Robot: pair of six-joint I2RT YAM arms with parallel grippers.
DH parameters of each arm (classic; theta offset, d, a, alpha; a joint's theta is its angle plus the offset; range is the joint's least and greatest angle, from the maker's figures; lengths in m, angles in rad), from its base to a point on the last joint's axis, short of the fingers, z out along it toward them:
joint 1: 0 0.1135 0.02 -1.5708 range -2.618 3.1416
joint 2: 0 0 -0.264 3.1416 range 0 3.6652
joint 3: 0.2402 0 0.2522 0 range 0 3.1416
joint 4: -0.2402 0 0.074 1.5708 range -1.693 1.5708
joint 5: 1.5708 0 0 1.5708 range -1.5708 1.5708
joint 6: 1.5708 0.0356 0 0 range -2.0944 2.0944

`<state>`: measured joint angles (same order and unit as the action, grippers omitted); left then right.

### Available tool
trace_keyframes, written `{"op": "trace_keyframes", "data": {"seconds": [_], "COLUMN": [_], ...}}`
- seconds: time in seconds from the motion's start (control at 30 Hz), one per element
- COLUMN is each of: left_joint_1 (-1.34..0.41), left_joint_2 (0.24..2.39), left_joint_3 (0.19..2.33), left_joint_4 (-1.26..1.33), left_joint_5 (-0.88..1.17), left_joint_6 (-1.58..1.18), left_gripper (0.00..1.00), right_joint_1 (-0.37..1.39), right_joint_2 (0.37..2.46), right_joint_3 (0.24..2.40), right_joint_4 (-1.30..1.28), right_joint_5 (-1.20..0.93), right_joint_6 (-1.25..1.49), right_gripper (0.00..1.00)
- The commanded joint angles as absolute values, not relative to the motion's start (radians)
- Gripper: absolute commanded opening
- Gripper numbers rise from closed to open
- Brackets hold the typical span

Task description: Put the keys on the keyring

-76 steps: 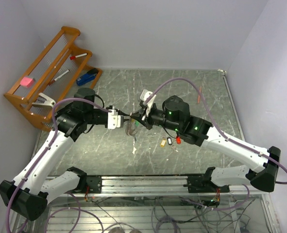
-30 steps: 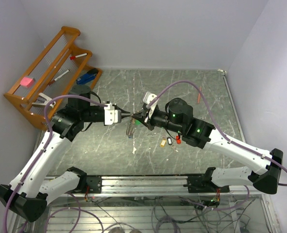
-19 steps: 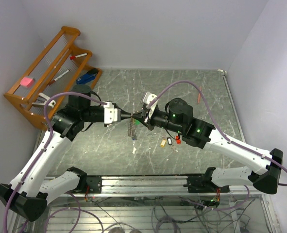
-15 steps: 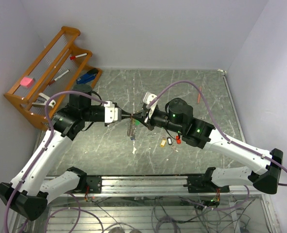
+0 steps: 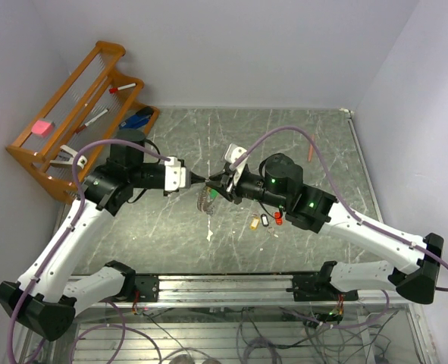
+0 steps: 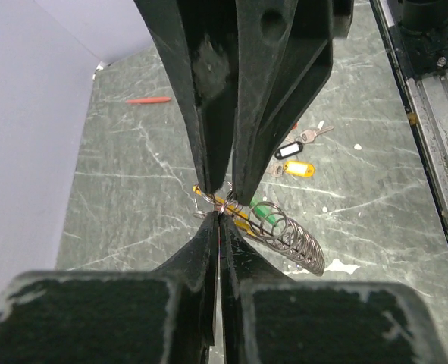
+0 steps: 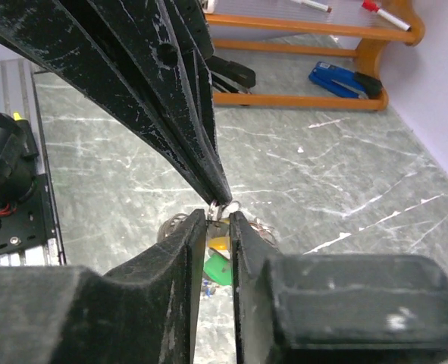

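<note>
claws meet tip to tip above the middle of the counter (image 5: 322, 152). left claw (image 6: 218, 221) is pressed fully closed on the keyring (image 6: 224, 202), with a wire coil (image 6: 296, 243) dangling below. right claw (image 7: 218, 218) shows a narrow slit at the ring; its grip is unclear. loose keys (image 5: 265, 220) lie on the counter to the right.

1. Green-grey marbled table top (image 5: 322, 136): smooth, faint sheen.
2. Orange-brown slatted rack (image 5: 111, 50): varnished wood.
3. Small thin keyring (image 6: 225, 205), silvery coiled spring (image 6: 296, 241): shiny metal wire.
4. Left gripper (image 6: 219, 218): matt black plastic, scuffed.
</note>
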<state>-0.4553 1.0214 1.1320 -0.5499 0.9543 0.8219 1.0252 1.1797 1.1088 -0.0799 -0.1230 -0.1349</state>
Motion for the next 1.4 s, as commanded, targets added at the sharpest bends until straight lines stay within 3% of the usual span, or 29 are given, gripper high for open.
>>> {"op": "trace_keyframes", "data": {"seconds": [0.0,0.13,0.23,0.73,1.03,1.37], "left_joint_1": [-0.459,-0.459,-0.459,-0.462,-0.503,-0.568], "left_joint_2": [1.036,1.061,1.073,1.121,1.113,1.111], "left_joint_3": [1.189,1.231,1.254,1.374,1.387,1.391], "left_joint_4": [-0.645,-0.718,-0.760,-0.962,-1.046,-1.044], "left_joint_5": [0.942,0.896,0.854,0.617,0.501,0.378], "left_joint_6": [0.904,0.982,1.040,1.436,1.711,1.808], "left_gripper": [0.07,0.07,0.07,0.07,0.07,0.07], "right_joint_1": [1.027,1.026,1.027,1.026,1.027,1.027], "right_joint_2": [1.130,1.121,1.121,1.235,1.320,1.417], "right_joint_3": [1.123,1.132,1.133,1.144,1.124,1.161], "right_joint_4": [-0.070,-0.119,-0.146,-0.102,0.068,0.151], "right_joint_5": [-0.103,-0.080,-0.069,-0.096,-0.112,-0.143], "right_joint_6": [-0.132,-0.141,-0.151,-0.157,-0.154,-0.125], "right_gripper": [0.25,0.40,0.41,0.36,0.35,0.25]}}
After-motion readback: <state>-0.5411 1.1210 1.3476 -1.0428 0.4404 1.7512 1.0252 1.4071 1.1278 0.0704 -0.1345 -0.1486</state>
